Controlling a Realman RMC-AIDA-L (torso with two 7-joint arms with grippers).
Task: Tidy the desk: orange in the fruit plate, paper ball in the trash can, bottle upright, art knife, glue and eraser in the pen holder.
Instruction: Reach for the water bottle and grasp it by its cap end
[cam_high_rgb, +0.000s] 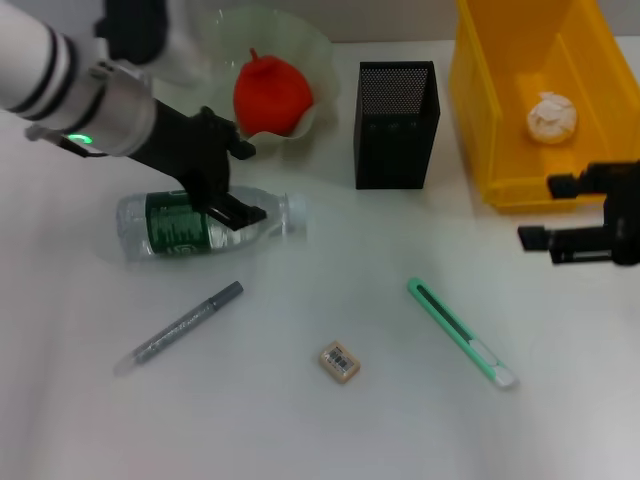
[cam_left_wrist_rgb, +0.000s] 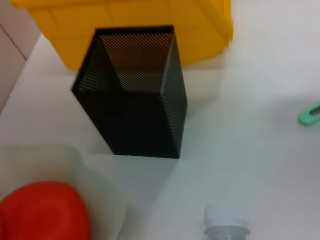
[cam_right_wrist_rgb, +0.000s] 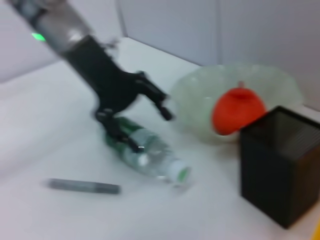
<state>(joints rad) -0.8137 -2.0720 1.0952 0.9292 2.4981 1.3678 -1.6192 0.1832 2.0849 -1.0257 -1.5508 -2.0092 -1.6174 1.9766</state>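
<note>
Head view: left hand (cam_high_rgb: 243, 180) open over lying bottle (cam_high_rgb: 200, 226).

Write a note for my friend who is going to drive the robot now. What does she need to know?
Left gripper: open, jaws astride the lying bottle.
Right gripper: open, empty, beside the yellow bin.
Done: orange in fruit plate; paper ball in the bin.
Left: stand the bottle up; put green art knife, grey glue stick and eraser, all lying on the desk, into the black pen holder.
</note>
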